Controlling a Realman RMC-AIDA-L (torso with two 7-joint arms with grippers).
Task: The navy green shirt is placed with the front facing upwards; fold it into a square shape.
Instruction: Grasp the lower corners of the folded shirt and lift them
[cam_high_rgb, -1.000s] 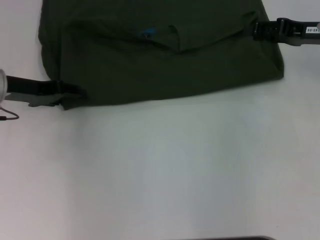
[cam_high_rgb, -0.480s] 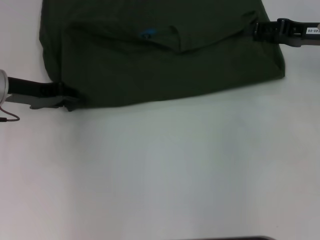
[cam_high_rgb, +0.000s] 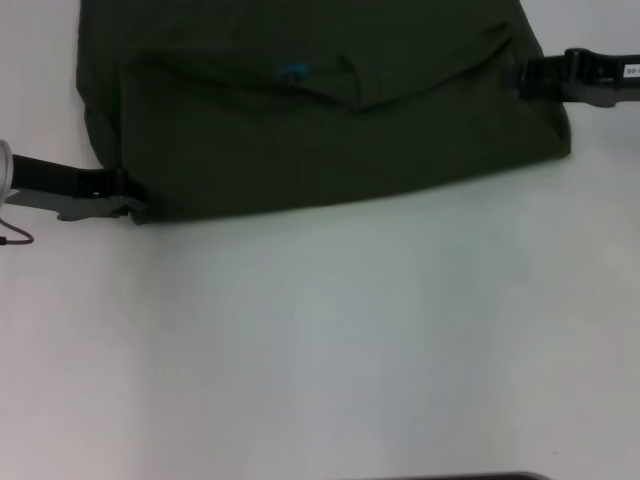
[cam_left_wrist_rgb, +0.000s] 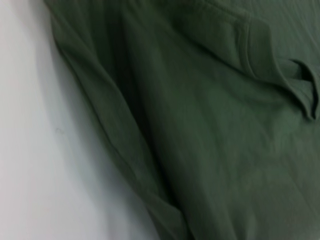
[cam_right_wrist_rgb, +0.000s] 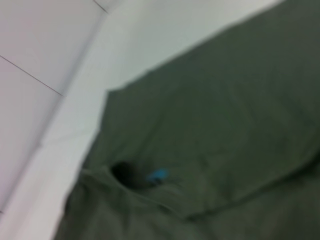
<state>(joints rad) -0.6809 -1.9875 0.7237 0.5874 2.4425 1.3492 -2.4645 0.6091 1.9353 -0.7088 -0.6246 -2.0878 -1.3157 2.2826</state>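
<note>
Head view: navy green shirt (cam_high_rgb: 330, 120) folded over, blue label showing; both grippers' fingers state indiscernible.

A smooth, matte white tabletop (cam_high_rgb: 330, 340) filled most of the head view, evenly lit, with only soft shadow along its surface. A thin dark strip (cam_high_rgb: 450, 477) ran along the near edge of that view. In the right wrist view, the pale table edge (cam_right_wrist_rgb: 60, 135) met a light grey tiled surface (cam_right_wrist_rgb: 35, 45) crossed by thin dark seam lines; whether it was floor or wall could not be told.
</note>
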